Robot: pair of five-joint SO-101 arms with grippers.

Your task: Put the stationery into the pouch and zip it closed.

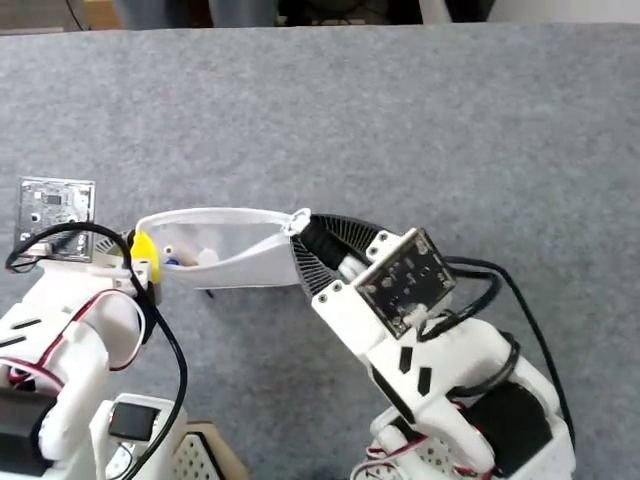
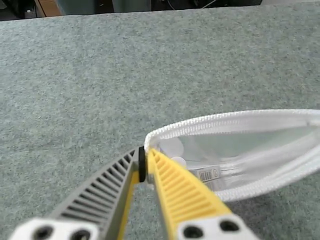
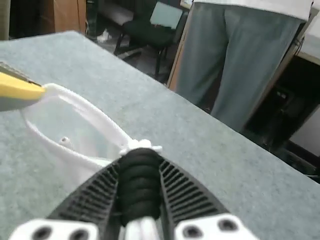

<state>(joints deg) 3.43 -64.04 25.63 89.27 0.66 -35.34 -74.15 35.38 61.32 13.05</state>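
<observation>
1. Grey, felt-covered bench (image 1: 400, 120), running from the arms' bases to the far edge; beyond that edge, in the right wrist view, stands a dark chair (image 3: 147, 32).
2. White pouch (image 1: 240, 268), lying on the bench between the two arms, lengthwise from one pincer to the other. Its mouth gapes open, and the toothed zip edge (image 2: 225, 119) curves around the opening.
3. Stationery (image 1: 178, 261): small pale and blue pieces inside the pouch, near the end at the left arm. They are too small to tell apart.
4. Left pincer (image 2: 142, 159), with one grey finger and one yellow. The fingers are pressed together, pinching the pouch's near end at the rim. In the high view it sits at the pouch's end (image 1: 143, 255), low over the bench.
5. Right pincer (image 3: 141, 152), with black ribbed fingers. It is closed around a thick black ringed piece at the opposite end of the pouch, and a white bit of the zip end shows just past the tips. In the high view it meets the pouch at that end (image 1: 303, 232).
6. Both arms stand at the near side of the bench, angled toward the pouch.
</observation>
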